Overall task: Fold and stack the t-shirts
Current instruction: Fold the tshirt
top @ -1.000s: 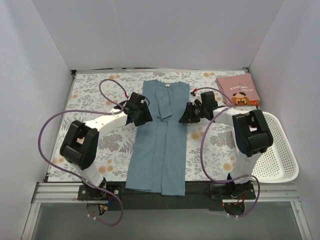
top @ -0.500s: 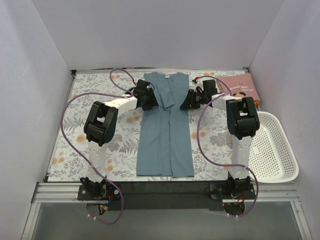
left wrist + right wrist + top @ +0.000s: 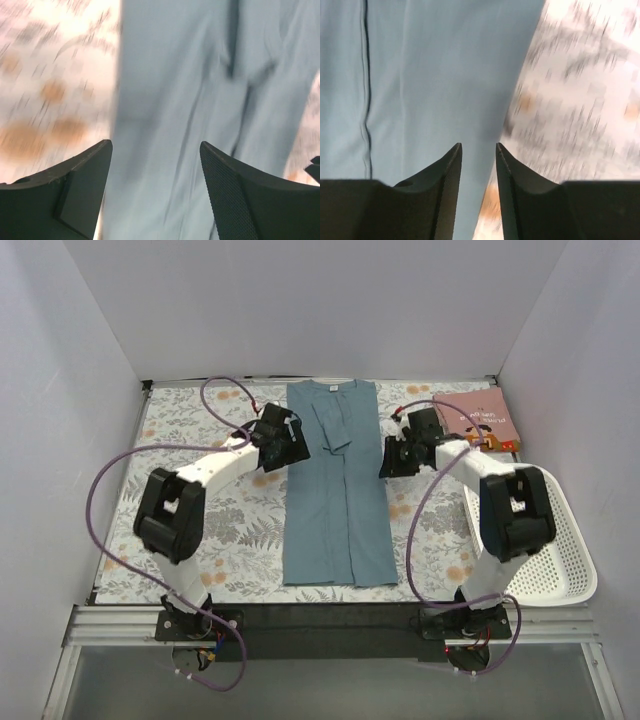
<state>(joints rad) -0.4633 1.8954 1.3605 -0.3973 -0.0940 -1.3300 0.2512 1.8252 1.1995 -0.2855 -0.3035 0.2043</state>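
The left gripper [image 3: 288, 443] hung over the left hem of the teal-blue t-shirt [image 3: 335, 502], jaws wide apart and holding nothing. That shirt lay as a long folded strip down the table's middle, from far edge to near edge. The right gripper [image 3: 391, 456] hung at its right hem, jaws narrowly parted and empty. The pink t-shirt [image 3: 475, 419] lay folded in the far right corner, and a white perforated basket [image 3: 556, 540] sat along the right edge.

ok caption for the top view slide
The left hand and right hand flank the lengthwise-folded teal t-shirt on the floral cloth; pink t-shirt folded far right.
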